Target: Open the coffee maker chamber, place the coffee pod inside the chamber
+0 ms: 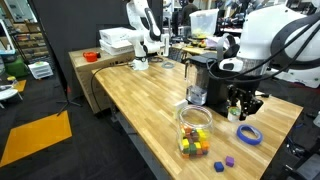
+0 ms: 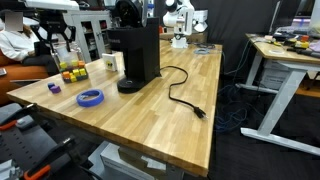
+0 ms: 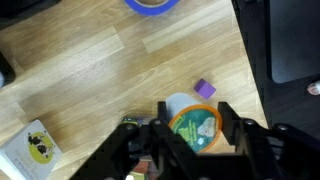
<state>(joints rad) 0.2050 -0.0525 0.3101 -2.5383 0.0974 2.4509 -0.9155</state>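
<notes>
We see the gripper (image 3: 196, 122) with its jaws pinching the coffee pod (image 3: 197, 128) over the wooden table (image 3: 100, 70), close to a purple cube (image 3: 204, 89). The coffee maker chamber (image 2: 135, 35) tops the black machine, apart from the gripper and near the jar of coloured cubes (image 1: 195, 128); a blue tape roll (image 1: 249, 134) lies on the table nearby.

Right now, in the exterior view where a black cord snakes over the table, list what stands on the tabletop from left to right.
jar of coloured cubes → blue tape roll → coffee machine → plug at the end of the black cord
</notes>
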